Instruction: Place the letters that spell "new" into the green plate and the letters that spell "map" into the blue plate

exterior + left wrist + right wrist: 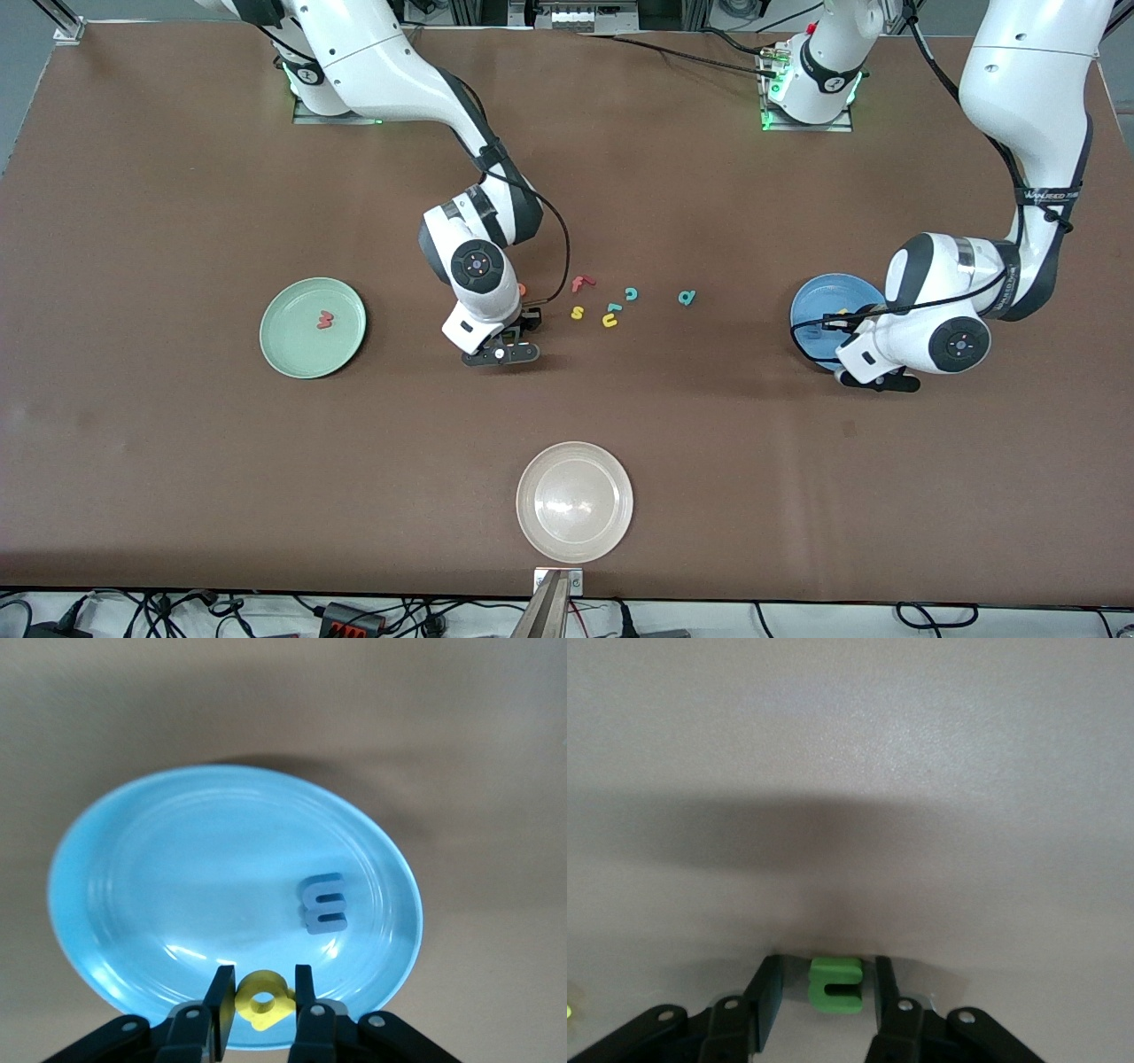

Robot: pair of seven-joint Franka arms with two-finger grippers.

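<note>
The green n (pixel 834 984) lay on the desk (pixel 177 461) at frame centre between the right gripper (pixel 828 992)'s part-open fingers – light, stiff, best pinched across its flat sides. The yellow letter (pixel 263 999) was pinched by the left gripper (pixel 264 1003) over the blue plate (pixel 133 895) at frame right.

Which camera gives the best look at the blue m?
The left wrist view: the blue m lies plainly in the blue plate. In the front view the left arm hides it; the right wrist view shows only the green n.

A wide brown table (pixel 177 461) fronts tangled floor cables (pixel 354 616).
</note>
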